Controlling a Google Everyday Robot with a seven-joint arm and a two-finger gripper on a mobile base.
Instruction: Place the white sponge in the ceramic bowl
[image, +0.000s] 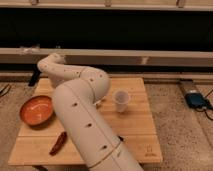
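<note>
Claw (33, 81): whitish, hanging at the end of the white arm (80, 100), down at the worktop's (137, 132) 10 o'clock corner, by the edge.
Claw opening: fingers brought together; from here I can't tell whether anything is pinched between them.
White sponge: I can't make it out, so its place, its heading and its long axis can't be told.
Ceramic bowl (36, 111): orange-red, upright at 9 o'clock on the worktop, toward 8 o'clock from the claw and apart from it.
Clear cup (121, 100): upright, toward 2 o'clock.
Red object (58, 143): lying at 7 o'clock.
</note>
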